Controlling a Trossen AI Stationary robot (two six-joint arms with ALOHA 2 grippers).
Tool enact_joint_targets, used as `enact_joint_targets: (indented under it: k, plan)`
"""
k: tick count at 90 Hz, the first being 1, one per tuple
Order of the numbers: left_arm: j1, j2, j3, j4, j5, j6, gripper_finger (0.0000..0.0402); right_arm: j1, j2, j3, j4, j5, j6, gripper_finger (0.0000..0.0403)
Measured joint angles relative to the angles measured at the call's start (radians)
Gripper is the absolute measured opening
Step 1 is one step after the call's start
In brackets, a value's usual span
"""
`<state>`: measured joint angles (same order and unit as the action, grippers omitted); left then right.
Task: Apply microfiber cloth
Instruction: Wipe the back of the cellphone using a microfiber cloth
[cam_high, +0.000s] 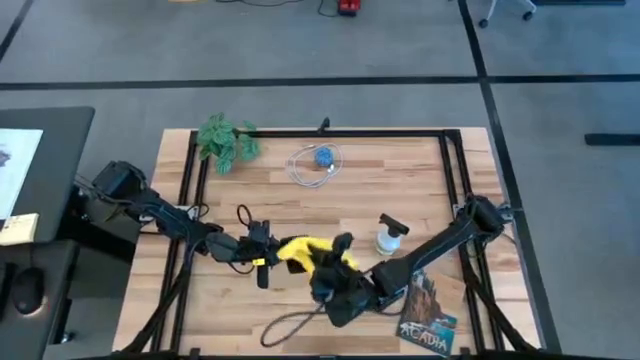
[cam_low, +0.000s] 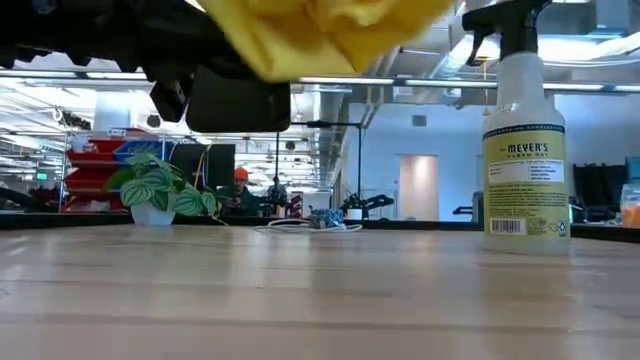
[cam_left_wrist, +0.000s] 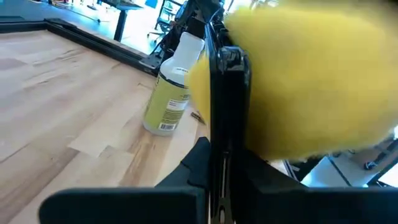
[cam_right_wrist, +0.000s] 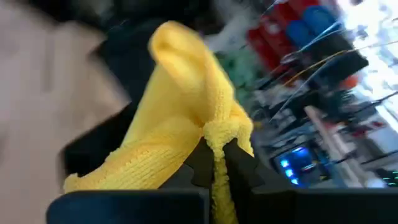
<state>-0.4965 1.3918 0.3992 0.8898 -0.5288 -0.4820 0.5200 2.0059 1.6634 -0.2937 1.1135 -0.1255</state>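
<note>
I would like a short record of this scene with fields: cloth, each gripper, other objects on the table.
cloth: bright yellow microfiber cloth, bunched, held above the wooden table
right gripper: shut on the cloth
left gripper: shut on a thin dark flat object, cloth against it
spray bottle: upright, white with yellow label
plant: green, far left corner
cable coil: white with blue piece, far edge
booklet: dark, illustrated, near right corner

- Overhead view: even, bright light; soft shadows.
- Low view: ceiling strip lights glare; near worktop (cam_low: 320, 300) blurred.
- Right wrist view: background motion-blurred.
</note>
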Motion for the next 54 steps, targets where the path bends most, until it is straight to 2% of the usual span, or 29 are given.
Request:
enact_joint_targets:
  k: [6, 9, 22, 27, 32, 46, 54]
  plan:
    - [-0.001, 0.0, 0.0, -0.001, 0.001, 0.0, 0.0011, -0.021, -0.001, 0.0, 0.046, -0.102, -0.054, 0.0]
    - [-0.001, 0.0, 0.0, -0.003, 0.001, 0.0, 0.0011, -0.029, 0.0, 0.0, 0.051, -0.113, -0.063, 0.0]
    - [0.001, 0.0, 0.0, -0.003, -0.015, 0.001, 0.0011, -0.038, 0.01, 0.0, 0.033, 0.074, -0.067, 0.0]
    - [0.001, 0.0, 0.0, -0.004, -0.014, 0.0, 0.0011, -0.038, 0.01, 0.0, 0.019, 0.08, -0.066, 0.0]
    - [0.0, 0.001, 0.0, -0.01, -0.007, 0.001, 0.0011, -0.038, 0.01, 0.0, 0.008, 0.031, -0.068, 0.0]
    - [-0.001, 0.002, -0.001, -0.003, 0.004, 0.006, 0.0011, -0.04, 0.01, 0.0, -0.029, -0.212, -0.034, 0.0]
    - [-0.001, 0.002, -0.001, -0.005, 0.0, 0.011, 0.0011, -0.043, 0.011, 0.0, -0.09, -0.204, 0.025, 0.0]
